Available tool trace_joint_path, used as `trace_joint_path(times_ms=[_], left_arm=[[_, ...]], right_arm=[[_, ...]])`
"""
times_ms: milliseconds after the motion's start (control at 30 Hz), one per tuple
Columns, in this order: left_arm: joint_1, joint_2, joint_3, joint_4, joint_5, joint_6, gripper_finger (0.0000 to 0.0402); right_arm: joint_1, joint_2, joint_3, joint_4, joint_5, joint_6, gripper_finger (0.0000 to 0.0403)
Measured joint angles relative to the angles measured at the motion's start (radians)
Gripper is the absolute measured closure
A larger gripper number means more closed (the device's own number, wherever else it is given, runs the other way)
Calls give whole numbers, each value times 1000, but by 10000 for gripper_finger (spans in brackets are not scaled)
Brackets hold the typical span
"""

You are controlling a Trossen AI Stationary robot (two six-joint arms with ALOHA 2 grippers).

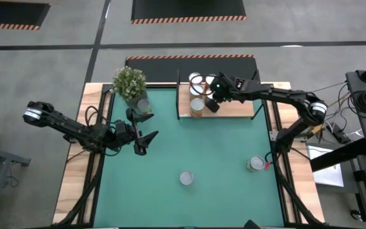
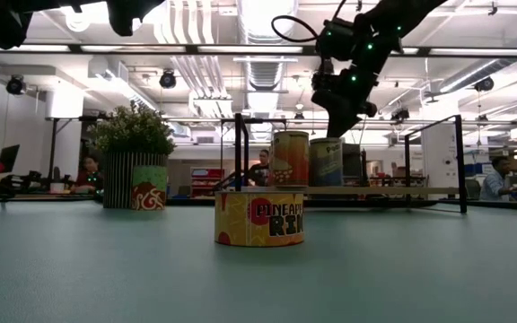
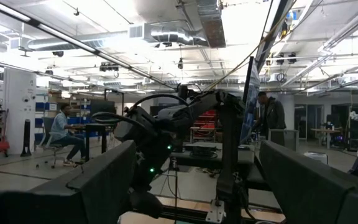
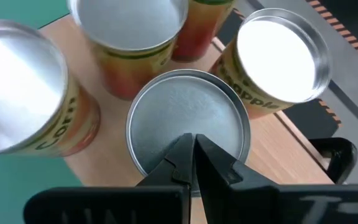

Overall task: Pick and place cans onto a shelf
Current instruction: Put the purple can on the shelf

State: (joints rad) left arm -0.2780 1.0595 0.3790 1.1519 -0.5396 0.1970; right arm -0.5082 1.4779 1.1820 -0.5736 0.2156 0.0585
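The shelf (image 1: 234,107), a light-wood board, lies at the mat's far edge with several cans on it, silver tops up. My right gripper (image 4: 191,144) is shut and hangs just over one can's top (image 4: 185,115), with other cans (image 4: 17,93) (image 4: 278,56) close around. The low view shows it (image 2: 337,133) above the shelf's cans (image 2: 326,161). My left gripper (image 1: 146,141) waits open over the mat's left side, tilted upward. Three more cans stand on the mat: near centre (image 1: 187,178), near right (image 1: 256,164), and beside the plant (image 1: 143,105). My right gripper's shut fingertips (image 4: 182,152) point slantwise down over the near part of the can's top (image 4: 166,149). I cannot tell whether they touch it. The can stands upright on the shelf.
A potted green plant (image 1: 129,83) stands at the mat's far left corner. The green mat (image 1: 221,149) has free room in its middle. The shelf's black frame posts (image 2: 460,161) rise at its ends. People sit and stand in the room beyond the table.
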Motion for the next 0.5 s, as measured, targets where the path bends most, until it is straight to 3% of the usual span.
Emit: trace_joint_path(times_ms=[500], left_arm=[[0, 0, 0, 0, 0, 0, 77]], right_arm=[[-12, 14, 6, 52, 28, -1, 394]])
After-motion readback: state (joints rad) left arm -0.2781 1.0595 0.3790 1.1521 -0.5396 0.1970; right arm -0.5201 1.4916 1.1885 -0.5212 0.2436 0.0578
